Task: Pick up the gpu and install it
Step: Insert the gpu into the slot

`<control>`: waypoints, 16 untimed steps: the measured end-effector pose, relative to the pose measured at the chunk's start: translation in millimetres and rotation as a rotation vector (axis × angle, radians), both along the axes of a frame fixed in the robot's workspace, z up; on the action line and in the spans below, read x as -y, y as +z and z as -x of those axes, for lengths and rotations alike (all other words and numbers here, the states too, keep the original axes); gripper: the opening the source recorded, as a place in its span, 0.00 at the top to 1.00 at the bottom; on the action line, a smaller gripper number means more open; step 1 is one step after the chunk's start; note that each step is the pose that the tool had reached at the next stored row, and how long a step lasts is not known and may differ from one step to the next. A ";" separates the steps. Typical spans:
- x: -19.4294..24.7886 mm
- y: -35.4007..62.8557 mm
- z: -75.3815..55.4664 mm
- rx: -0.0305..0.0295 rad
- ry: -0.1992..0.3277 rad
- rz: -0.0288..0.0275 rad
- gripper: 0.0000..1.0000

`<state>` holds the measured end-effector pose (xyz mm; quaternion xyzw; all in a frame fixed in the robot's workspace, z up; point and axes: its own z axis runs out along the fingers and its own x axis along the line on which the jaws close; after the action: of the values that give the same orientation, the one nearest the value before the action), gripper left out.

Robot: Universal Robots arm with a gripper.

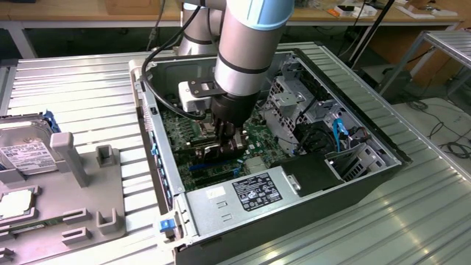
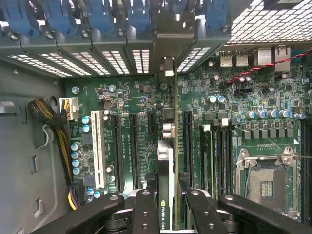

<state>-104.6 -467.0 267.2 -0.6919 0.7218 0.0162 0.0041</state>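
The gripper (image 2: 168, 190) is opening around the gpu (image 2: 165, 156). The card stands on edge over the motherboard (image 2: 141, 102), between black expansion slots. Its long axis runs from the fingers (image 2: 146, 204) to the case's slotted rear panel (image 2: 117, 61), with the bracket end at that panel. It shows a thin green edge with a black logo strip. In the exterior view, centre frame, the open computer case (image 1: 294, 221) holds the power supply (image 1: 243, 193). At the exterior view's left, a gray fixture (image 1: 96, 193) holds a hard drive (image 1: 26, 146).
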 end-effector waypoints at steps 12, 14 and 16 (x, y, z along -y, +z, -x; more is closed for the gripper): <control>-0.8 -0.1 -0.3 0.0001 0.002 -0.0002 0.73; -2.9 -0.1 -0.3 0.0001 0.005 -0.0001 0.73; -2.9 -0.1 -0.3 0.0000 0.006 0.0000 0.73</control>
<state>-104.3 -464.0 267.1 -0.6940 0.7197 0.0162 0.0041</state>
